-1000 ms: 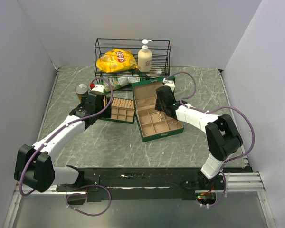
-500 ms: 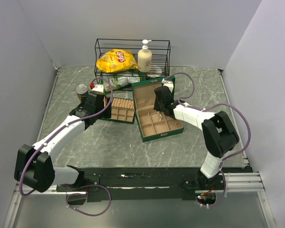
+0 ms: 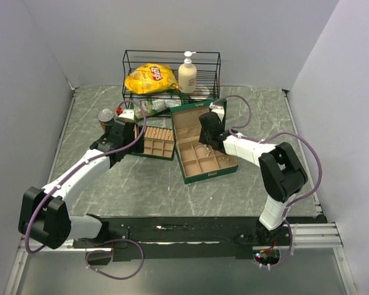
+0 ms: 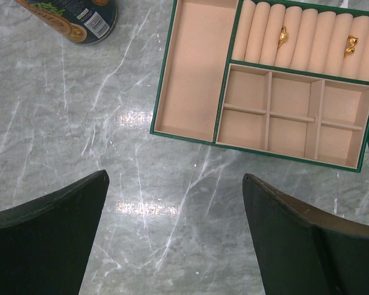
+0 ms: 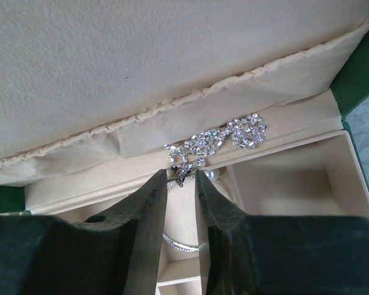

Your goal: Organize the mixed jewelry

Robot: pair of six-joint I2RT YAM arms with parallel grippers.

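Over on the left side, the left claw [image 4: 175,178] hangs above bare marble tabletop [image 4: 61,123], jaws spread wide and nothing between them. Ahead of it and off to its left there's a can [image 4: 74,15], only partly in the wrist view. Ahead and a bit to its right sits the flat tan tray [image 4: 190,74] with the green rim, well clear of the fingers. It has one long compartment, a grid of small ones, and a row of ring rolls along the far side. Two little gold pieces [image 4: 283,37] are tucked into those rolls, one near the middle and one toward the right end.

Further right, the green jewelry box [image 3: 194,165] lies with its lid [image 5: 141,55] up, and the right claw [image 5: 181,173] is down inside it, close to the lid's lining. Its jaws are narrow, just a slim gap. A sparkly chain [image 5: 224,138] lies on the ledge by the hinge, just ahead of the fingertips and trailing off to the claw's right. Its near end dips into the gap between the tips. Can't tell if it's actually pinched or only sitting there. Just right of the tips there's a small pearl-like bead [image 5: 216,177]. Below the tips, a thin silver hoop [image 5: 181,244] shows in one compartment. Way beyond both claws is a wire rack [image 3: 172,58] holding a yellow chip bag [image 3: 150,78] and a pump bottle [image 3: 187,74].
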